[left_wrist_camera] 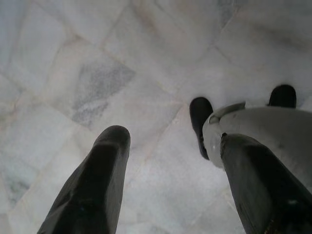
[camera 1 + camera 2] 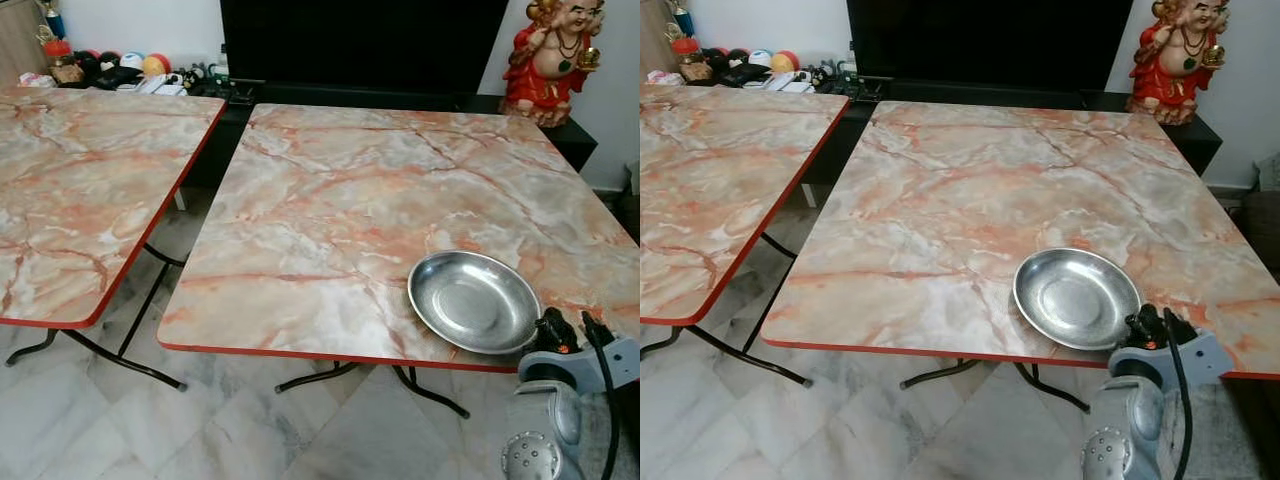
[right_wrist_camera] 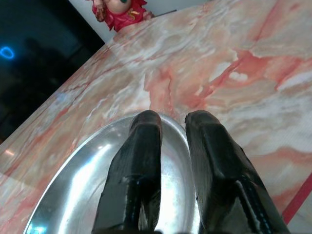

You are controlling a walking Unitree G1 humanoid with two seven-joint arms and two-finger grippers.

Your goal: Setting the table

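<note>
Plate point(image 2: 473, 300) of bare steel sits at the near right corner of the marble-patterned table point(image 2: 340, 210) — shallow, round, shiny, resting flat just inside the red-edged front rim, at about five o'clock on the tabletop as you look from the head camera. Your right gripper point(image 3: 173, 129) is at the plate's near right rim, at roughly four o'clock of the dish, with the silver forearm coming up from below the table edge. In the right wrist view you see its two black fingers point(image 3: 141, 161) reaching over the plate's rim and above its bowl, with a narrow gap between them; one finger lies over the inside of the dish and the other over its edge, but you cannot tell from these pictures whether they pinch the rim or merely hover at it. Your left gripper point(image 1: 170, 170) hangs idle with its fingers spread wide apart, pointing down at the pale marble floor tiles point(image 1: 97, 73), and the robot's foot point(image 1: 201, 122) shows between them. A second table point(image 2: 80, 190) of the same pattern stands at nine o'clock, separated from the first by a gap. At twelve o'clock, beyond the far edge, you have a large dark screen point(image 2: 360, 40); at one o'clock a red and gold figurine point(image 2: 550, 60) stands on a low black cabinet. At eleven o'clock, a clutter of small items point(image 2: 120, 68) lies by the wall.
</note>
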